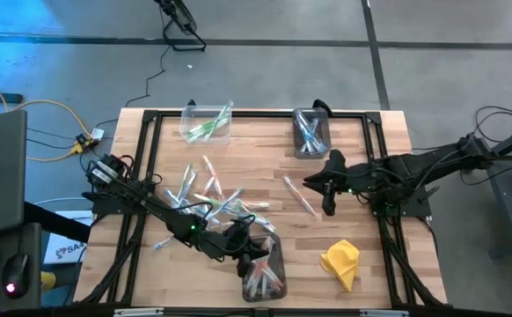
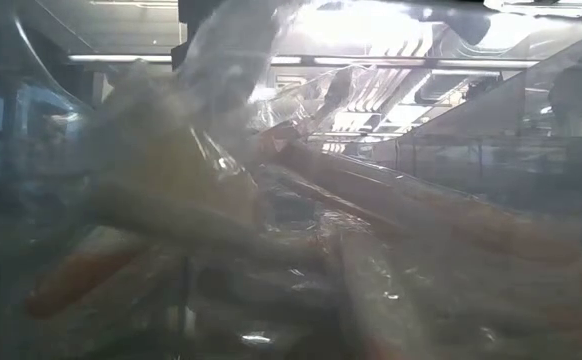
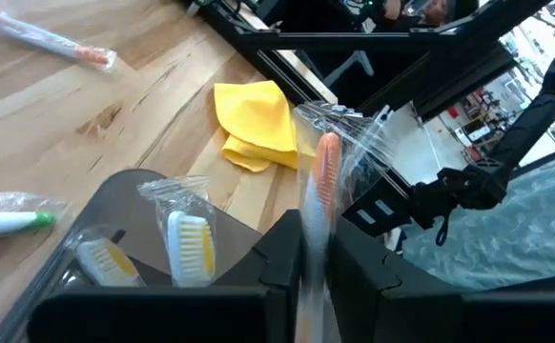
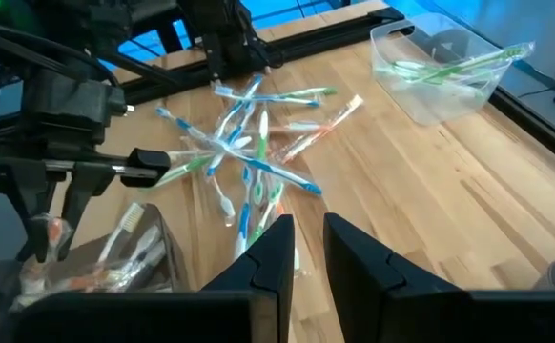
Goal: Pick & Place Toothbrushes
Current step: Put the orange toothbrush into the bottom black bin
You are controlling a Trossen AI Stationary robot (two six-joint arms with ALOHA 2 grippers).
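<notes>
About a dozen toothbrushes lie loose on our worktop, while three bins hold a few each. Our left pincer grasps an orange one above the near bin; our right pincer hovers empty, nearly closed.

Bare wood between the toothbrush pile and yellow cloth — one stray toothbrush lies there.
</notes>
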